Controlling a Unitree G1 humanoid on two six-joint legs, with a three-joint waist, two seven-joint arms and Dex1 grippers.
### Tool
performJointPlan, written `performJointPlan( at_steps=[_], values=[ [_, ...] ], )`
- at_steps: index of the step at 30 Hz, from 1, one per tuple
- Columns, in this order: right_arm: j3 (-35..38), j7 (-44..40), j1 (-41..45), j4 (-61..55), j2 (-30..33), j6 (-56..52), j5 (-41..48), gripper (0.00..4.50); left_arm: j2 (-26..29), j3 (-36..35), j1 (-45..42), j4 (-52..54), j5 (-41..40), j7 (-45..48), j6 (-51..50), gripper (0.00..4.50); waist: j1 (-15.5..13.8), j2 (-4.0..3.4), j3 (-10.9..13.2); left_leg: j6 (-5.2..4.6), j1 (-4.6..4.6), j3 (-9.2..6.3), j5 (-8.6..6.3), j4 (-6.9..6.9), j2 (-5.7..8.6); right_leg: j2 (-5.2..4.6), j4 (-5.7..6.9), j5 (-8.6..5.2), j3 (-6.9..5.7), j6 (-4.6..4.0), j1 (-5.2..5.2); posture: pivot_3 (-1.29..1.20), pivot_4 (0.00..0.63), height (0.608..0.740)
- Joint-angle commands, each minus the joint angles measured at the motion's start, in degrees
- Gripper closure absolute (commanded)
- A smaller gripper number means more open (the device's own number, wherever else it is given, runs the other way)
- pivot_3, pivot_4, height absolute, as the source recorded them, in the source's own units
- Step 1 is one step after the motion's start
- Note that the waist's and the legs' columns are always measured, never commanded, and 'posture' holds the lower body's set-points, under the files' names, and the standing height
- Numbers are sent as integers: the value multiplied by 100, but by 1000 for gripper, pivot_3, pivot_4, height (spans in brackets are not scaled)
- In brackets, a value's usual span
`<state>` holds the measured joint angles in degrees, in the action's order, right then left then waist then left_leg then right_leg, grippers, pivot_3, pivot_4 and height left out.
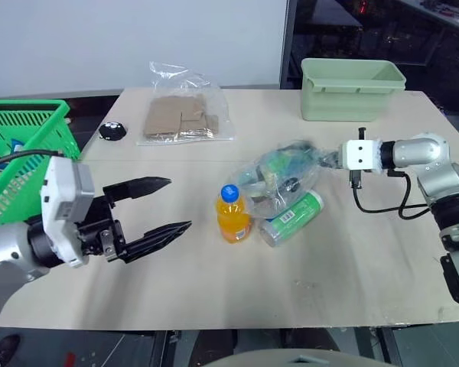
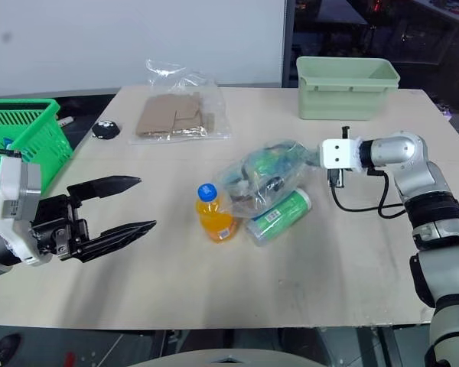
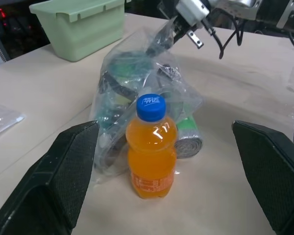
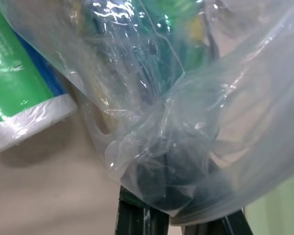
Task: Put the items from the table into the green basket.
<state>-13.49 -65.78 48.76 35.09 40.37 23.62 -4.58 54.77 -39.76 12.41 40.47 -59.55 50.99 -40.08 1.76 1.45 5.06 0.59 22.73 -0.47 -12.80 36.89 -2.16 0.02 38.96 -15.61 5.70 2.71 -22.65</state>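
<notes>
Bright even overhead light; soft shadows; glare on bag (image 4: 186, 122).

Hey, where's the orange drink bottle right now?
The bottle stands upright near the middle of the table, just left of the clear bag and the lying green container, ahead of the open left gripper.

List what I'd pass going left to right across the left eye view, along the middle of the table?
Left hand, open → orange-drink bottle → green container → right hand, shut on the clear bag.
</notes>
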Motion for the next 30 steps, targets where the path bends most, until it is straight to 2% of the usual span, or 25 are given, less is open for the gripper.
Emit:
performJointPlan(
  at_steps=[1,6,12,15,18,21,24,25,26,27,30],
  values=[
    [631,390,357,-95,-25,-386,456,4448,11,137,-225,-90,101,-1,169,0,5,0,0,0,0,0,0,0,0,0,0,0,0,0,0,85,0,740],
    [1352,1008,851,100,17,-1099,900,4448,36,453,-664,-220,137,0,240,0,26,-2,0,0,2,1,0,3,1,0,2,1,1,0,-1,57,0,740],
    [1822,1047,936,517,1052,-1932,898,4448,45,830,-1556,-294,-305,-253,147,0,-102,-3,-3,-1,17,-12,-1,0,7,-6,-10,0,-7,0,-3,43,0,740],
    [1928,979,694,679,1612,-2001,842,4448,-40,1212,-2067,-360,-401,-396,125,0,-77,-12,-7,-1,16,-3,-1,0,9,-9,-10,0,-2,0,-3,12,0,740],
    [2096,1088,381,799,2067,-2057,831,4448,-359,1793,-2725,-624,-326,-767,108,0,-2,-28,-16,-1,11,3,-1,2,8,-5,-7,0,3,0,-3,-37,0,740],
    [2348,1209,-273,751,2481,-1961,824,4448,-697,2476,-3119,-924,99,-802,142,0,100,-63,-39,-2,10,2,-1,13,8,-1,-2,0,6,2,0,-90,0,740],
    [2594,1278,-773,554,2685,-2072,937,4448,-871,2782,-3369,-1204,371,-674,227,0,298,-88,-55,-3,11,6,-1,21,9,-1,-3,0,11,4,5,-134,0,740],
    [2669,1177,-996,440,2764,-2230,1000,3790,-913,2854,-3433,-1282,436,-596,263,0,395,-92,-57,-3,11,7,-1,24,9,0,-2,3,13,8,5,-140,0,740],
    [2738,946,-1292,259,2852,-2410,1092,3601,-944,2912,-3477,-1346,505,-517,296,0,455,-98,-61,-3,11,8,-1,26,8,1,0,4,16,11,5,-148,0,740],
    [2819,711,-1616,52,2938,-2537,1194,3170,-962,2957,-3510,-1403,571,-442,325,0,523,-104,-65,-3,11,7,-1,26,8,2,0,6,17,14,6,-156,0,740],
    [3222,319,-2518,-511,3235,-3027,1422,1622,-994,3002,-3571,-1556,698,-256,375,0,731,-122,-83,-3,6,2,-1,27,8,4,-2,5,17,17,15,-177,0,740]
  ],
)
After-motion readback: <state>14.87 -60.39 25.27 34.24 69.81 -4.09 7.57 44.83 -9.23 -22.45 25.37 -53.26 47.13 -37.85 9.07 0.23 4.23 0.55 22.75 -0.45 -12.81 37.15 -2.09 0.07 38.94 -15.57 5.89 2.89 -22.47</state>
